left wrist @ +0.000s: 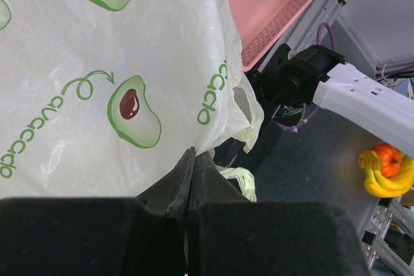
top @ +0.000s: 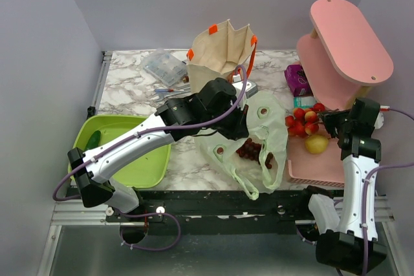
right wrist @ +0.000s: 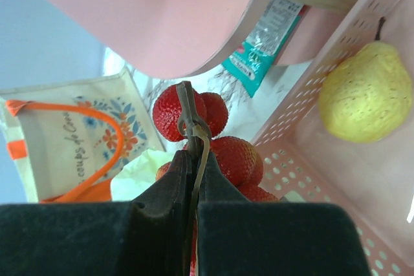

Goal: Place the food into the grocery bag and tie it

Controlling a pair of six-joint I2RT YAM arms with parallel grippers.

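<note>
The light green grocery bag (top: 268, 137) with avocado prints lies mid-table, dark grapes (top: 251, 150) showing inside it. My left gripper (top: 238, 130) is at the bag's left side. In the left wrist view its jaws (left wrist: 193, 154) are shut on a fold of the bag's plastic (left wrist: 97, 95). My right gripper (top: 331, 121) is shut on the thin stem loop of a bunch of red fruit (top: 303, 121), just over the pink basket's (top: 323, 169) far edge. The right wrist view shows the fruit (right wrist: 187, 111) hanging past the fingertips (right wrist: 193, 153). A yellow pear-shaped fruit (top: 316, 143) (right wrist: 365, 95) lies in the basket.
A stiff beige tote with orange handles (top: 223, 46) stands at the back. A two-tier pink shelf (top: 349, 40) rises at the right, with a purple box (top: 297, 79) and a teal packet (right wrist: 259, 50) beside it. A green tray (top: 123, 150) lies at the left; a clear plastic box (top: 165, 66) behind it.
</note>
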